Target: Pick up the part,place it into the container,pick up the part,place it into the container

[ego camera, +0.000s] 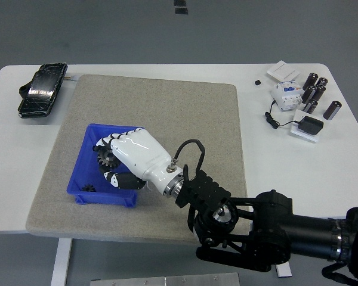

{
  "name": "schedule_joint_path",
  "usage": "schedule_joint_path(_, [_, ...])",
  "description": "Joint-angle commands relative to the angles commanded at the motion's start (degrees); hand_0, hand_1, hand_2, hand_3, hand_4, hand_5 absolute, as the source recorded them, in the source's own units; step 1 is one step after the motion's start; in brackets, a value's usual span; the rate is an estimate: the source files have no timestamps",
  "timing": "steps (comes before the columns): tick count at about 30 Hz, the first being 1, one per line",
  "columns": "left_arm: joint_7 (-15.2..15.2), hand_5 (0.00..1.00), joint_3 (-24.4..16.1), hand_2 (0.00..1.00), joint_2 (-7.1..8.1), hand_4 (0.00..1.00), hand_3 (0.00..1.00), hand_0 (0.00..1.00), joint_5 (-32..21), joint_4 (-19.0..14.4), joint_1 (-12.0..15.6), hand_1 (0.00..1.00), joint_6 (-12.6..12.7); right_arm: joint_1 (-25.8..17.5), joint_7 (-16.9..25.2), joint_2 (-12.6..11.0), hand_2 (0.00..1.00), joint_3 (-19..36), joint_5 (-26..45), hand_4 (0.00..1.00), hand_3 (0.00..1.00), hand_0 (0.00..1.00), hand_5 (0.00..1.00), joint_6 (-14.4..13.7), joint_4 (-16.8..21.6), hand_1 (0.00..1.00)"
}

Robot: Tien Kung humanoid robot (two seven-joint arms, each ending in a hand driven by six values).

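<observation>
Gear (105, 158) in right hand (129, 159), over bin (83, 165)

Glossy plastic bin (83, 164), rough felt mat (185, 113)

A: What colours are showing around the middle?

B: A glossy white right hand (124, 159) with black finger joints is gripping a dark, blackish toothed part (106, 158), over a bright blue container (86, 158) lying on a speckled grey-beige mat (167, 107).

A: And the arm?

B: It is showing matte black (268, 229), entering from five o'clock. The table (286, 161) is looking plain white.

A: Towards the edges?

B: At ten o'clock a shiny black pouch (42, 90) is lying; at two o'clock dark brown cylinders (317, 92) are standing beside a white device (286, 94)
</observation>
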Motion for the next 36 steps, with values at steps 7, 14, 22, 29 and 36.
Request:
schedule_joint_path(7, [0.0,0.393,0.1,0.759,-0.05,0.732,0.696,0.772,0.1,0.1,-0.1,0.757,-0.1,0.9,0.6,1.2,0.565,-2.2,1.8,0.469,0.661,0.395,0.002,0.9,-3.3,0.516])
schedule_joint_path(14, [0.0,0.393,0.0,0.759,-0.02,0.732,0.695,0.773,0.2,0.1,-0.2,0.757,-0.2,1.2,0.3,1.7,0.668,-2.9,2.5,0.485,0.677,0.507,0.262,2.0,-4.0,0.640])
schedule_joint_path(22, [0.0,0.392,-0.2,0.759,0.04,0.731,0.695,0.773,0.3,0.0,-0.2,0.757,-0.2,0.8,0.2,1.7,0.838,-2.1,5.0,0.654,0.771,0.867,0.314,2.9,-4.3,0.841])
schedule_joint_path(29, [0.0,0.391,-0.4,0.759,0.11,0.732,0.696,0.773,0.6,0.0,-0.2,0.757,-0.3,0.4,0.8,1.4,0.850,-0.8,6.9,0.678,0.804,0.893,0.327,2.4,-4.2,0.861])
schedule_joint_path(36, [0.0,0.391,-0.4,0.758,0.11,0.732,0.696,0.773,0.6,-0.1,-0.2,0.757,-0.2,-0.3,0.4,1.1,0.853,-0.5,6.2,0.696,0.821,0.899,0.337,1.7,-3.8,0.868])
